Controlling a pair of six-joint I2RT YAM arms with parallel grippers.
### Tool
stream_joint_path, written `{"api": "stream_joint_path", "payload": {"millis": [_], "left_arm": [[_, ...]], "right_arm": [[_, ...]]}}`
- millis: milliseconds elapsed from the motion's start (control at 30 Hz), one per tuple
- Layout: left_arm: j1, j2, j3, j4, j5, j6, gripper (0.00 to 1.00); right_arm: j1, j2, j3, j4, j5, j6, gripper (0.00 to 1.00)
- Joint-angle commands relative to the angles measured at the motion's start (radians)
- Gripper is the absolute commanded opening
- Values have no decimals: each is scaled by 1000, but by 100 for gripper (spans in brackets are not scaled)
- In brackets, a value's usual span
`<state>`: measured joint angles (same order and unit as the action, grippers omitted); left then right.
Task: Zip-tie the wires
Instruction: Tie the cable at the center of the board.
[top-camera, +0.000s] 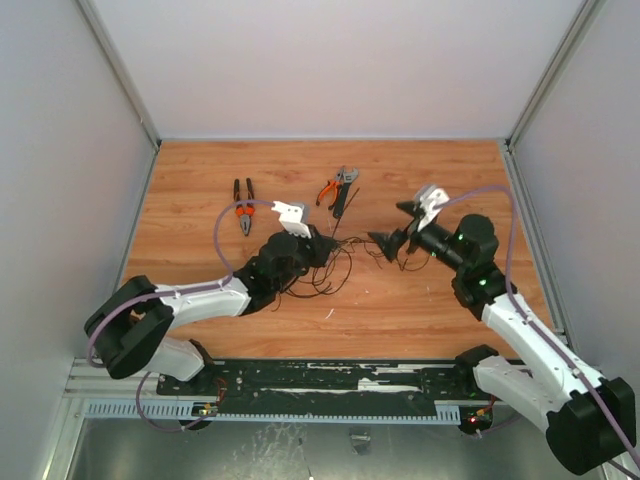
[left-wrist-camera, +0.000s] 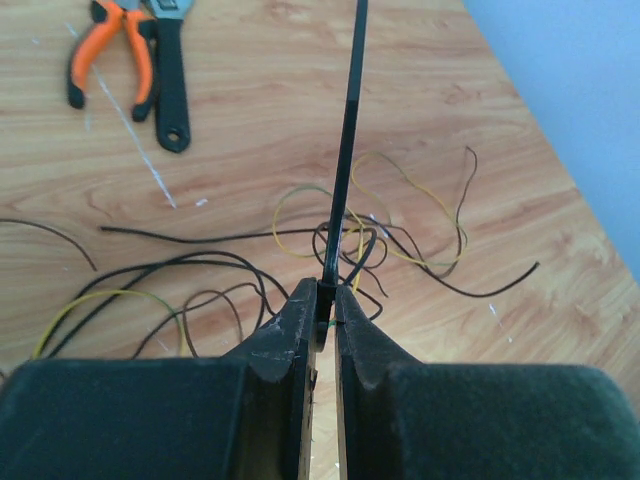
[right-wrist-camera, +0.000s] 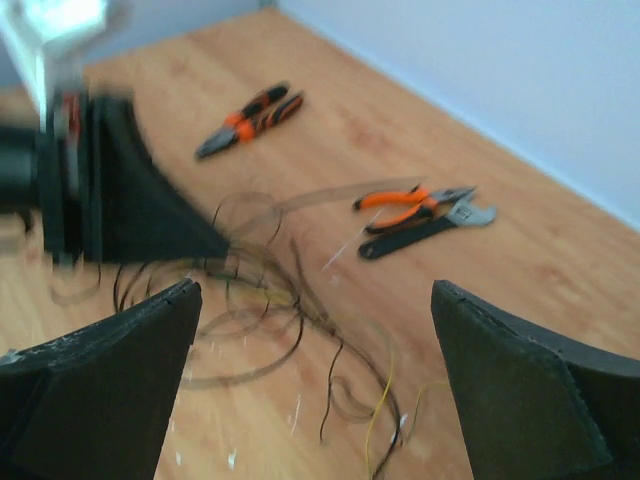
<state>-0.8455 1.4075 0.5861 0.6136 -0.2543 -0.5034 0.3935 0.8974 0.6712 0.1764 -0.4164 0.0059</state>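
The left pincer (left-wrist-camera: 327, 300) is almost closed and grips one end of the zip tie (left-wrist-camera: 346, 150), which points straight away from its fingers and passes over the wires (left-wrist-camera: 400, 235). The wires lie in loose loops on the bench (top-camera: 430, 310), between the two arms. The right pincer (right-wrist-camera: 315, 290) stands wide open near the wires and holds nothing.

The table (top-camera: 200, 170) is seen from high above its near edge by the top camera, whereas it is viewed low and close from each wrist, and the wires (top-camera: 335, 275) and the wrench (top-camera: 343, 198) are shared by all three views.
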Motion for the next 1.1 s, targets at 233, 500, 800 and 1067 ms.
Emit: {"api": "stream_joint_path", "payload": {"millis": [233,500,800,1067], "left_arm": [[51,-87,52,-78,34,34,0],[52,-94,59,-78,59,26,0],[52,-122,63,-97,59,36,0],[53,-138,64,-105,53,42,0]], "right_arm": [[146,117,-183,309,-203,-371,99],[230,356,-121,416,-168,-496,99],[234,508,-2,334,-185,-578,83],[234,552,48,212,-212,-613,46]]}}
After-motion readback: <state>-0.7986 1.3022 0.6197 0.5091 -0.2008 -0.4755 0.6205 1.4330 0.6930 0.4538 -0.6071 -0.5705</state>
